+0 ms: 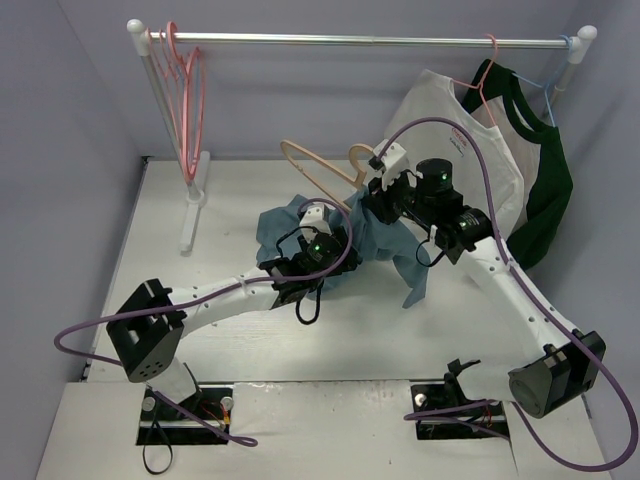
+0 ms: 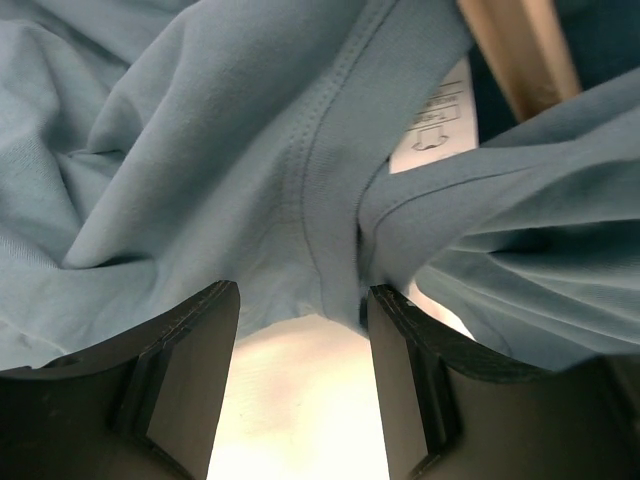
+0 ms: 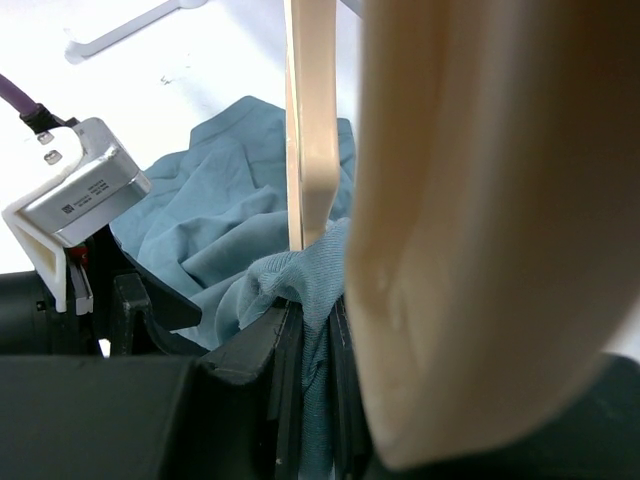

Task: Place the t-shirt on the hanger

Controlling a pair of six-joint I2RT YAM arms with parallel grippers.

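Observation:
The teal-blue t-shirt (image 1: 400, 245) lies bunched in the middle of the table, partly lifted. The tan hanger (image 1: 315, 165) rises out of it to the back left, with its hook (image 1: 357, 158) near the right wrist. My right gripper (image 1: 368, 212) is shut on a fold of the t-shirt (image 3: 300, 270), pinched between its jaws (image 3: 318, 340), with the hanger (image 3: 480, 230) pressed close beside it. My left gripper (image 1: 335, 228) is open (image 2: 300, 310) right under the collar seam of the t-shirt (image 2: 250, 150). The neck label (image 2: 440, 120) and the hanger (image 2: 520, 50) show at the upper right.
A clothes rail (image 1: 360, 40) spans the back. Pink hangers (image 1: 185, 90) hang at its left end. A white t-shirt (image 1: 450, 130), a green and white shirt (image 1: 540, 190) and a light blue hanger (image 1: 555, 95) hang at its right end. The rack's white foot (image 1: 192, 215) stands at the left.

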